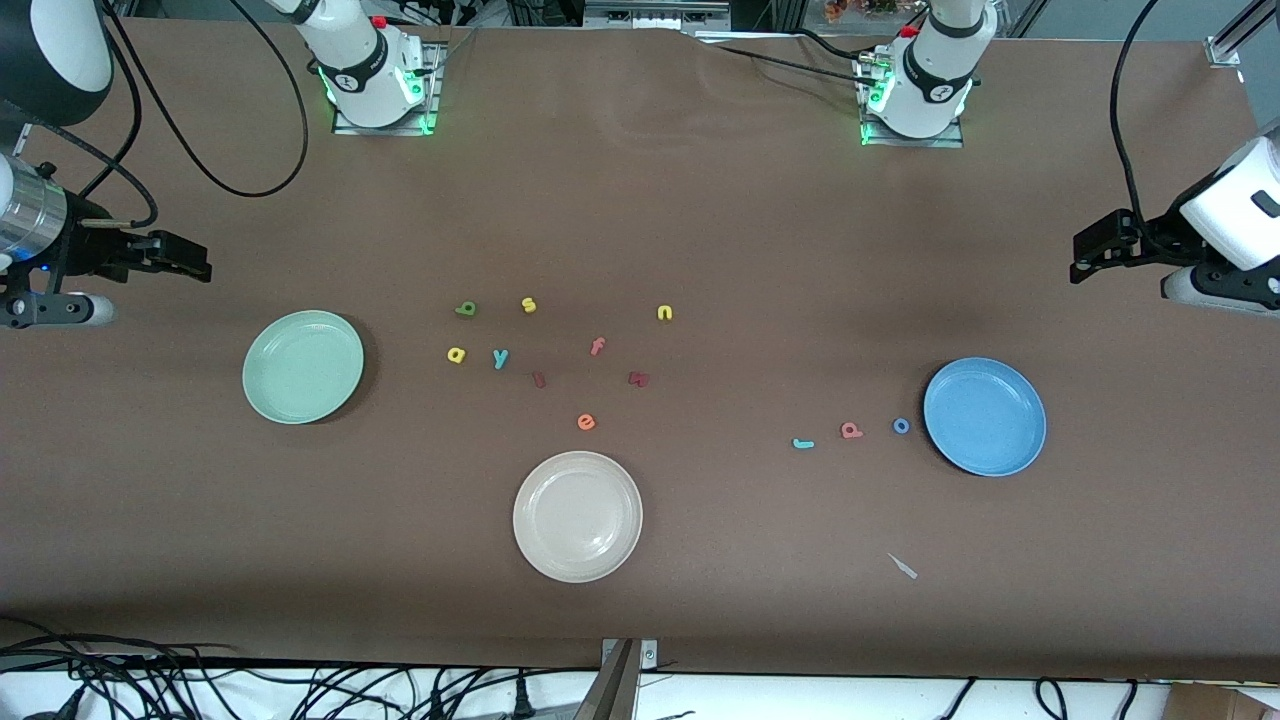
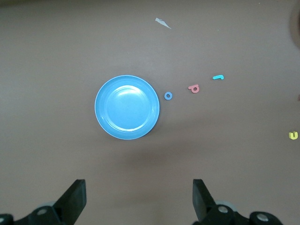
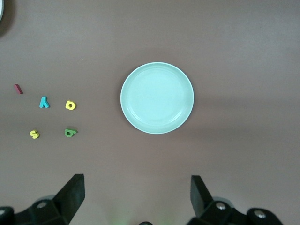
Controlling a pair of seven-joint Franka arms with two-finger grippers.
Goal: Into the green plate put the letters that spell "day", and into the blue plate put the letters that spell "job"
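Observation:
The green plate lies empty toward the right arm's end of the table. Beside it lie the dark green "d", yellow "a" and teal "y". The blue plate lies empty toward the left arm's end. In a row next to it sit the blue "o", pink "p" and teal "j". My right gripper and left gripper hang open and empty, each high over bare table at its own end.
A cream-white plate sits nearest the front camera. Loose letters lie mid-table: yellow "s", yellow "n", pink "f", orange "e" and two dark red letters. A white scrap lies near the front edge.

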